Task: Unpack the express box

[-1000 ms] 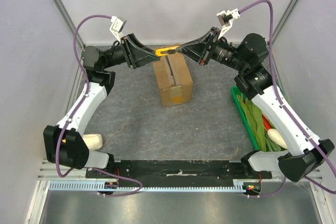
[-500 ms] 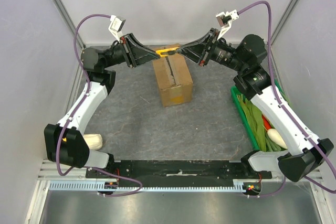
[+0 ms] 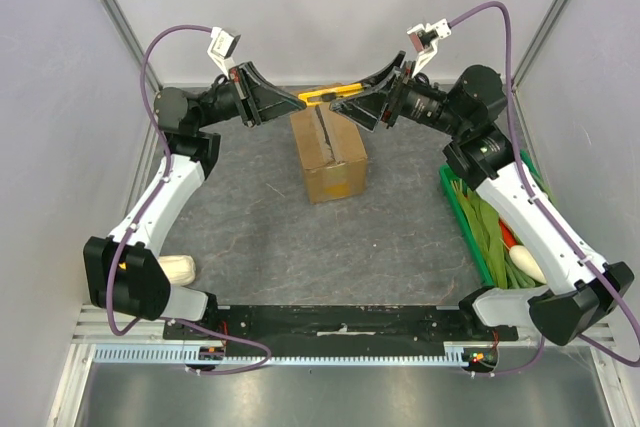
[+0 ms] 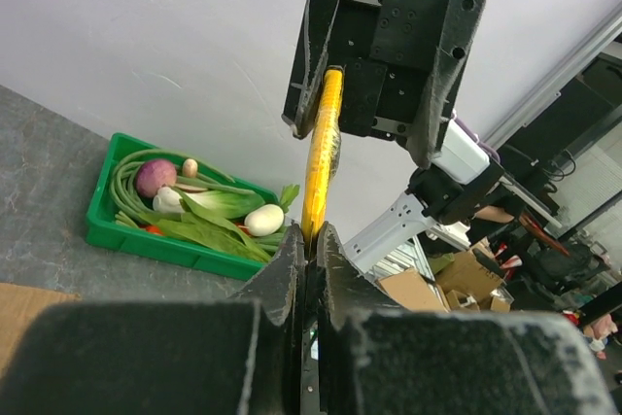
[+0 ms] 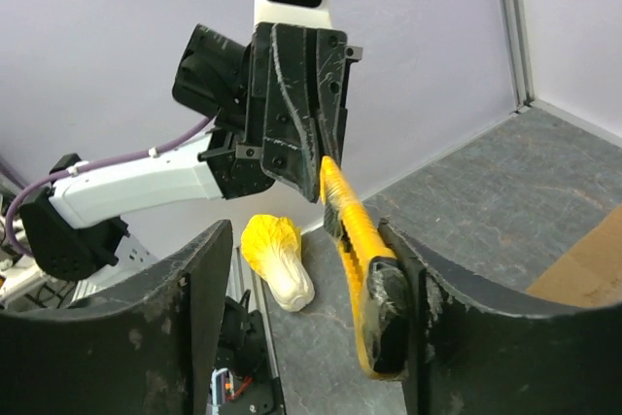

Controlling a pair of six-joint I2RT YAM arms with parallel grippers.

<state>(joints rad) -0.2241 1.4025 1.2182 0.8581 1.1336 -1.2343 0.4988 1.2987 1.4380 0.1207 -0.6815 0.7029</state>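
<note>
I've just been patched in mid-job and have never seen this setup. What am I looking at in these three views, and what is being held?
Two white-and-black robot arms are bolted at the near edge of a grey table, and each ends in a two-finger gripper. The overhead picture looks down from behind them. The other two pictures come from a small camera on each wrist, so each shows its own fingers at the bottom.

On the table, the brown express box sits in the middle with its flaps closed. A green crate of vegetables is on the right, and a pale cabbage lies near the left arm's base.

Above the box's far end, the left gripper is clamped on a yellow utility knife. The right gripper is open around the knife's other end, which lies along one finger.
</note>
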